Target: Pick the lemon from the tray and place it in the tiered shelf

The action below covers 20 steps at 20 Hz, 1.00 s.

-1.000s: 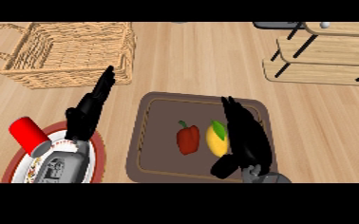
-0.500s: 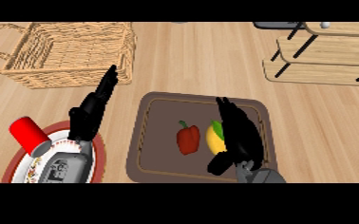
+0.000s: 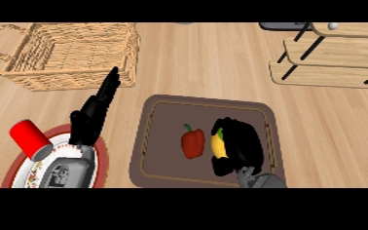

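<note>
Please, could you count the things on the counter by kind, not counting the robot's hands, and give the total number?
Fruit and vegetables: 2, the lemon and the red pepper
Tray: 1
Wicker basket: 1
Tiered shelf: 1
Plate: 1
Red can: 1
Dark-rimmed object at the back by the shelf: 1
Total: at least 8

Even, bright, diffuse light across the wooden counter (image 3: 208,68); no glare. Soft, faint shadows lie beneath the wicker basket (image 3: 72,53) and tiered shelf (image 3: 323,58).

Woven wicker basket (image 3: 72,53), pale wood-grain counter (image 3: 208,63) and shelf (image 3: 327,53) — matt brown tray (image 3: 155,141).
</note>
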Motion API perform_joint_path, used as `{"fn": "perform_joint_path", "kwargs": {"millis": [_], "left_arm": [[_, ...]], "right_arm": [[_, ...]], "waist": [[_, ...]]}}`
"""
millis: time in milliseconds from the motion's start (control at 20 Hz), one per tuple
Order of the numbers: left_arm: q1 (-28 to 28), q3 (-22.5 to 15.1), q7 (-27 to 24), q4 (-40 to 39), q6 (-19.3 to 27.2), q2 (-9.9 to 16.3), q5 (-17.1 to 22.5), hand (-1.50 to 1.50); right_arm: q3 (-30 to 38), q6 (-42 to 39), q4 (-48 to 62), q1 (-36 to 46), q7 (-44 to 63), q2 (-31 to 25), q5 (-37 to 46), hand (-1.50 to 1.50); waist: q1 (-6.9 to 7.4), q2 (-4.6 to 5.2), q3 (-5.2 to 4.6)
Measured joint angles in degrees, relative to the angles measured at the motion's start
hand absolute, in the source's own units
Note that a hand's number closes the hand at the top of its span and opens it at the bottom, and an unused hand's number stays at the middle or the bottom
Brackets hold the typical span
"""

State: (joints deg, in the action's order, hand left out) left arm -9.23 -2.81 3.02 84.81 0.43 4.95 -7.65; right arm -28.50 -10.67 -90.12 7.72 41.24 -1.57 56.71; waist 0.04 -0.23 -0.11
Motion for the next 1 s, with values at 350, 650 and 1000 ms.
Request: {"fn": "perform_joint_path", "kwargs": {"millis": [350, 650, 1000], "left_arm": [[0.63, 0.67, -1.4, -0.49, -0.8, 0.0, -0.41, 0.0], [0.38, 0.8, -1.1, -0.55, -1.02, -0.36, -0.81, 0.0], [-0.39, 1.67, -1.88, -2.01, -0.93, -0.16, -0.82, 0.0]], "right_arm": [[1.74, 0.4, -4.91, -4.05, -3.47, -2.52, 0.64, 1.5], [4.96, 2.03, -8.27, -7.97, -6.19, -4.58, -0.45, 1.5], [7.4, 7.33, -18.57, -9.23, -7.78, -0.64, -5.6, 1.5]], "waist": [[-0.08, 0.05, 0.05], [-0.15, 0.1, 0.07], [-0.69, 0.06, 0.12]]}}
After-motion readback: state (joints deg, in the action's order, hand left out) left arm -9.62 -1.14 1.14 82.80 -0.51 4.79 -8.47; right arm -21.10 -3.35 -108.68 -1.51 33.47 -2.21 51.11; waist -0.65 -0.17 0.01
